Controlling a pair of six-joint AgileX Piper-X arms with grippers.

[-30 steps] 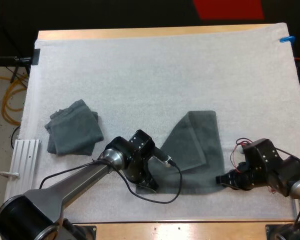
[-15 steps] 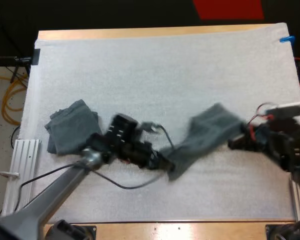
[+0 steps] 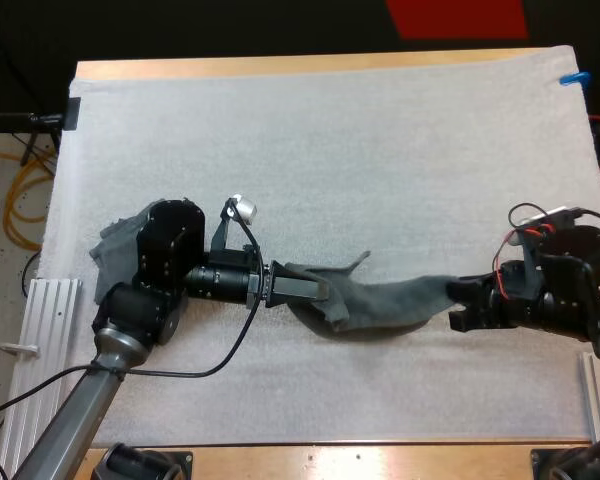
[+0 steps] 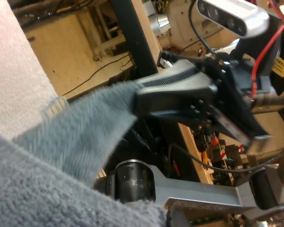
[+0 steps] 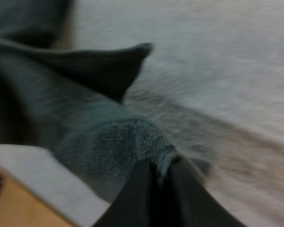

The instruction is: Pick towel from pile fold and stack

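far half of the mat [image 3: 330, 140] is open. the towel [image 3: 390, 300] spans the near middle, from left gripper [image 3: 315, 290] to right gripper [image 3: 458, 300]; a folded towel [image 3: 115, 250] blocks the left side.

White mat [image 3: 330, 130] covering wooden table [image 3: 280, 66]; ribbed pale rail [image 3: 45, 330] lying beside mat (left edge); yellow cable [image 3: 20, 190] trailing on floor.

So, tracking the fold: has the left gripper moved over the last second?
Yes. The left gripper, shut on the towel, shifted away from the mat's near edge, its arm now over the folded towel.
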